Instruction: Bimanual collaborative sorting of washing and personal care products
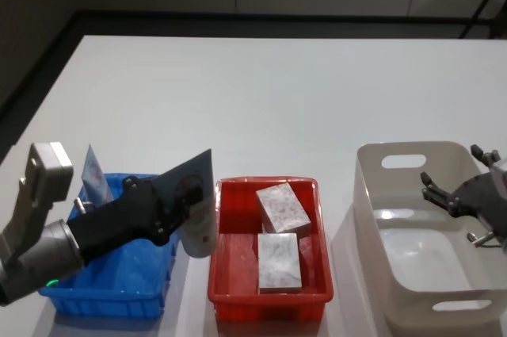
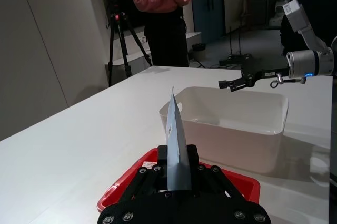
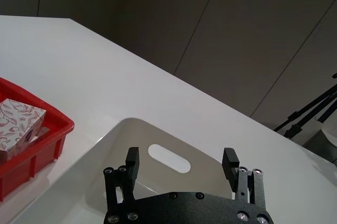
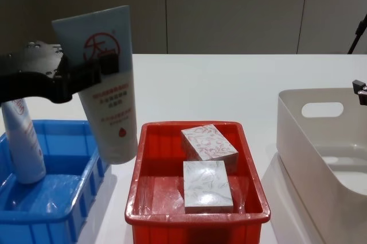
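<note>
Head view, left end effector (image 1: 176, 204): clenched across the body of the pale-blue tube (image 1: 200, 208), which hangs tilted with its narrow end down, touching nothing below.
Head view, beneath the grasp: the tube's lower end sits over the seam between the blue bin (image 1: 103, 293) and the red bin (image 1: 269, 299). It is probably held high so that it clears both rims in transit.
Head view, right end effector (image 1: 440, 193): released and hovering over the white tub (image 1: 444, 152), well apart from the left one, likely posted there to receive.
Left wrist view, tube: seen edge-on, its flat crimped end rises from between the pads. The white tub and the right end effector lie ahead, beyond the red bin.
Right wrist view, fingers (image 3: 131, 158): spread with nothing between them. The tub's handle slot is just ahead.
Chest view, tube: near upright with the red logo facing out, pinched at logo height so most of its length hangs below the pads.
Chest view, second tube (image 4: 23, 140): leans inside the blue bin, below and beside the left end effector, which suggests tubes are grouped there.
Chest view, patterned boxes (image 4: 207, 142): two lie flat in the red bin, kept apart from the tubes.
</note>
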Controlling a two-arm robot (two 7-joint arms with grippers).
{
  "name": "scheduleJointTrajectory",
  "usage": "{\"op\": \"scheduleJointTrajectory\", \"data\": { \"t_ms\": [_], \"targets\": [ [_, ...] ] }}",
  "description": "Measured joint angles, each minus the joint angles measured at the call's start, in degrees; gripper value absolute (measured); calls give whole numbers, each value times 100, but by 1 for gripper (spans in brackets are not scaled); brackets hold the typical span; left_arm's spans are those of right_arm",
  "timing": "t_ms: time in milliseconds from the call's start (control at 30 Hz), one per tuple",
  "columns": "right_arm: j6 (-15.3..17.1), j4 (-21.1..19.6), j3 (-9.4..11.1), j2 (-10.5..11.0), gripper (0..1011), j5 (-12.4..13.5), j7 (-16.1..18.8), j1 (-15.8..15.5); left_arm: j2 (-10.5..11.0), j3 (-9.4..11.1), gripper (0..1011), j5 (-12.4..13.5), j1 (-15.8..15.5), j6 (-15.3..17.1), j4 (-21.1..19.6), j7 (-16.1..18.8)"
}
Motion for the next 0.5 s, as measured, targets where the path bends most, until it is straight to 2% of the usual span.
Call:
{"op": "scheduleJointTrajectory", "data": {
  "t_ms": [500],
  "targets": [
    [0, 0, 0, 0, 1001, 0, 0, 0, 23, 388, 205, -188, -219, -84, 34, -349]
  ]
}}
